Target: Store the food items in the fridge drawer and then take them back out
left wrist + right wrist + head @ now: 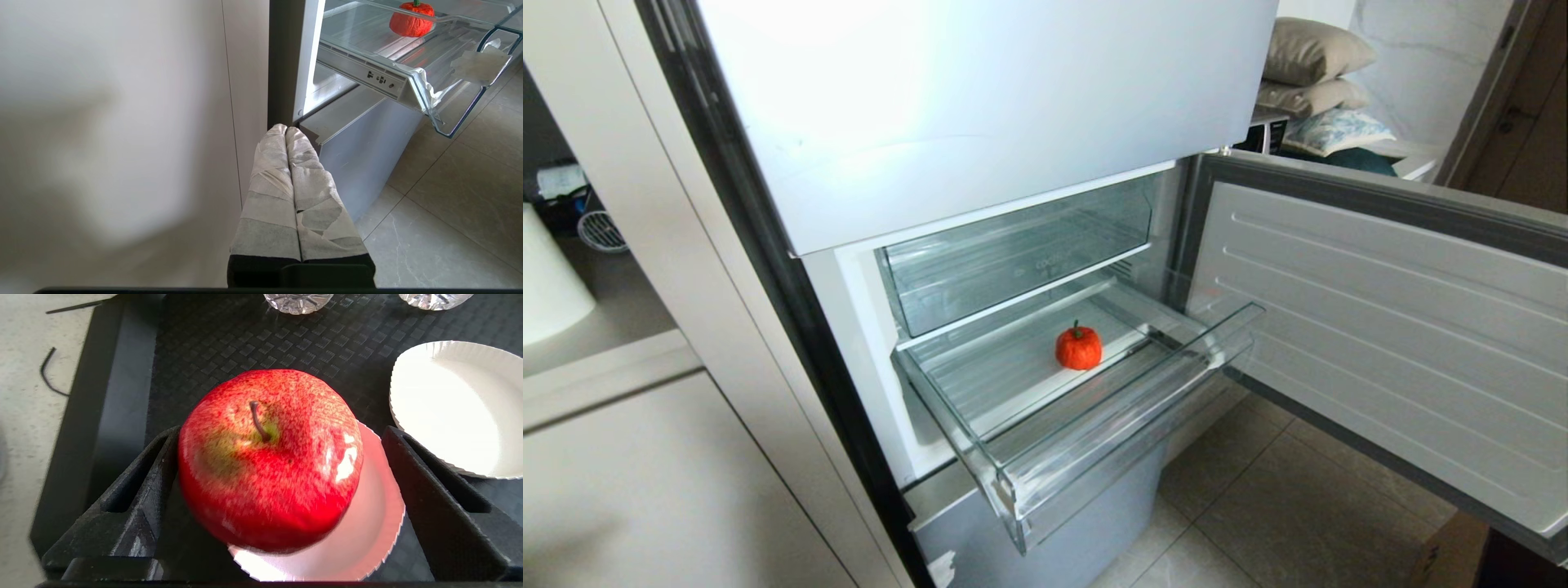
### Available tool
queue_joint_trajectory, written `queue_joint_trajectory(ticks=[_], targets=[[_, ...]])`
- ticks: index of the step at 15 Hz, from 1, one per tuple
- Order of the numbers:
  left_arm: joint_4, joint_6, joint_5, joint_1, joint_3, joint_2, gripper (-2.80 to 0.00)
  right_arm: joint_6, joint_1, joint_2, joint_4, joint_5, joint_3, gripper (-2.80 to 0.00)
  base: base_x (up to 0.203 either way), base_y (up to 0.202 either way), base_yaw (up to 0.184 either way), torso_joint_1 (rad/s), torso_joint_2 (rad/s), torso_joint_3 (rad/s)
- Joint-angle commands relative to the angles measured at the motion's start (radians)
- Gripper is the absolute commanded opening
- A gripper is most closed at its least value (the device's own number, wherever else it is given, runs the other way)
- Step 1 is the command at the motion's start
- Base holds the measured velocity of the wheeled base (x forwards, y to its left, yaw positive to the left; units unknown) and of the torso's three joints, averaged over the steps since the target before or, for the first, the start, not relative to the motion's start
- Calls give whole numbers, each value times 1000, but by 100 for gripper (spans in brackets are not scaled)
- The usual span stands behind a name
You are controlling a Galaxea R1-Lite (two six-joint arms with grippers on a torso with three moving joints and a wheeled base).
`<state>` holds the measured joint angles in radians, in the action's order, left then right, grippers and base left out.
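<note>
So the fridge drawer is pulled all the way out under the closed upper door, and the little lumpy orange-red fruit with the green stem sits upright on the ribbed floor, roughly dead center, touching nothing else. Above it, around 11 o'clock from the fruit, there's another clear bin with faint lettering on the front, pushed in. The lower fridge door swings open out to 3 o'clock. Neither arm shows up from the head camera. The left gripper hangs low next to the fridge's dark edge, its taped fingers pressed flat together with nothing between them, and the drawer with the fruit is up at about 1 o'clock from it, well apart. The right gripper is somewhere else entirely: it hovers over a black tray with its black fingers spread wide on either side of a red apple. The left finger looks just beside the apple's skin, the right one clearly apart, so it isn't clamped. The apple sits on a small pink paper plate, and a second paper plate lies at 2 o'clock from it. Two clear glass bases peek in at 12 o'clock.
</note>
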<state>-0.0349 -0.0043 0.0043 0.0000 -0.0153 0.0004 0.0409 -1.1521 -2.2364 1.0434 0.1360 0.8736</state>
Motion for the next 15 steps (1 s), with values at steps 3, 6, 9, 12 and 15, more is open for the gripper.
queue_joint_trajectory(ticks=[3, 6, 9, 12, 15], targets=[[0, 0, 0, 0, 0, 0, -280, 1, 0, -23, 4, 2, 21, -280, 0, 0, 0, 0, 0, 0], [0, 0, 0, 0, 0, 0, -280, 2, 0, 18, 3, 1, 12, -280, 0, 0, 0, 0, 0, 0], [0, 0, 0, 0, 0, 0, -280, 3, -21, 134, -2, 1, -16, -280, 0, 0, 0, 0, 0, 0], [0, 0, 0, 0, 0, 0, -280, 2, -93, 377, -5, -1, -81, -280, 0, 0, 0, 0, 0, 0], [0, 0, 0, 0, 0, 0, -280, 13, -133, 637, -6, -5, -159, -280, 0, 0, 0, 0, 0, 0]])
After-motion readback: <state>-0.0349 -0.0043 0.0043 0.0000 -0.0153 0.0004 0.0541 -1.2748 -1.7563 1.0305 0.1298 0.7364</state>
